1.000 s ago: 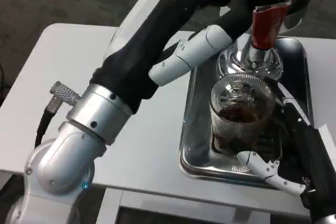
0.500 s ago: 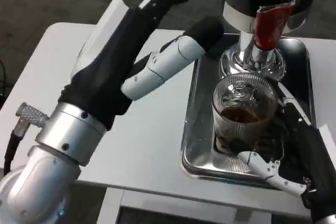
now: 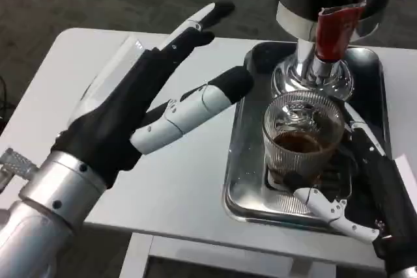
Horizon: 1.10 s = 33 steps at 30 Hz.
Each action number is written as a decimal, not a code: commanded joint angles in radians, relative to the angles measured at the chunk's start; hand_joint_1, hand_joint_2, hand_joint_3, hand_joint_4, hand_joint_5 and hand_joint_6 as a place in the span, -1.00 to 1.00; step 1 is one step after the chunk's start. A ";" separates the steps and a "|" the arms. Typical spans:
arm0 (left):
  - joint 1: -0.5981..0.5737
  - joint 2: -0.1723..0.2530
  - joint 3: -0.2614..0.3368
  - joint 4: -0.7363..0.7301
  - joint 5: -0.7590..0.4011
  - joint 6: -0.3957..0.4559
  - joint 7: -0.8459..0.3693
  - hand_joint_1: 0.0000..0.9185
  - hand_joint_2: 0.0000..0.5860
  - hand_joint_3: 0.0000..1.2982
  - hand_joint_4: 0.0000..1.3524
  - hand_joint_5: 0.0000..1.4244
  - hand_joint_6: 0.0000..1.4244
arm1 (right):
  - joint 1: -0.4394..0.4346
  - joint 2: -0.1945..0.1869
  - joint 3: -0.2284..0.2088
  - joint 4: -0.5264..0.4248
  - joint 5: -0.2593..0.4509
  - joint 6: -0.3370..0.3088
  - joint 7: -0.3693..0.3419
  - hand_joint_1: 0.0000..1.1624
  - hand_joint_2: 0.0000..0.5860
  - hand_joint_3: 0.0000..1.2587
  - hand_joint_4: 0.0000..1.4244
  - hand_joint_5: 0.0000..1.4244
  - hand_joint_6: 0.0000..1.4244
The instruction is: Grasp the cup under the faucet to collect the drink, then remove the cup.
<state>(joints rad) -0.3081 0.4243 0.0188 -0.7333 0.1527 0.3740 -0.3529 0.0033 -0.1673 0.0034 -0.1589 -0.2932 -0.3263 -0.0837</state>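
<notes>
Your cup (image 3: 303, 136) stands on the metal tray (image 3: 242, 154) right below the faucet (image 3: 333, 30), dark drink filling roughly its lower half. It's a clear ribbed glass, so treat it as rigid, breakable and probably slick; with liquid inside it will likely feel bottom-heavy, and any tilt could slosh the drink toward the rim.

Your right hand (image 3: 365, 187) is around the cup from the right side: one finger runs up the far wall near the rim, another curls under the front by the base. The cup's own wall hides the contact, but it reads as a wrap on the glass, fingers closed on it rather than spread.

Your left hand (image 3: 163, 105) hangs over the bench (image 3: 71, 63) to the left of the tray, fingers straight and apart, holding nothing, well apart from the cup.

If you take it out, the ribs should give the fingers some bite, so the mid-wall looks the safest hold; the thin rim looks the weakest place to squeeze. Squeeze firmly but not hard, since glass won't give. Keep it upright, and mind the red faucet handle just above the rim as well as the tray's raised lip on the way out.
</notes>
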 commanded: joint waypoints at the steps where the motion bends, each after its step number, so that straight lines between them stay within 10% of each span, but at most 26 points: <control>1: 0.031 0.054 0.042 -0.032 -0.032 -0.030 -0.050 -1.00 -0.89 -0.86 -0.98 -0.87 -0.96 | 0.021 0.004 0.006 0.009 -0.006 0.008 -0.002 0.13 -0.33 -0.84 -0.71 -0.71 -0.72; 14: 0.184 0.198 0.147 -0.156 -0.046 -0.026 -0.149 -1.00 -0.90 -0.92 -1.00 -0.89 -0.97 | 0.023 0.011 0.014 0.015 -0.012 0.008 -0.012 0.12 -0.33 -0.84 -0.71 -0.71 -0.73; 33: 0.531 0.099 0.255 -0.217 0.009 -0.259 -0.086 -1.00 -0.93 -1.00 -1.00 -0.90 -0.98 | 0.027 0.005 0.011 0.013 -0.007 0.002 -0.009 0.11 -0.31 -0.84 -0.71 -0.71 -0.75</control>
<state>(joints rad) 0.1719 0.5392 0.2503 -0.9457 0.1647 0.1591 -0.4490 0.0064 -0.1658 0.0096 -0.1571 -0.3001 -0.3264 -0.0937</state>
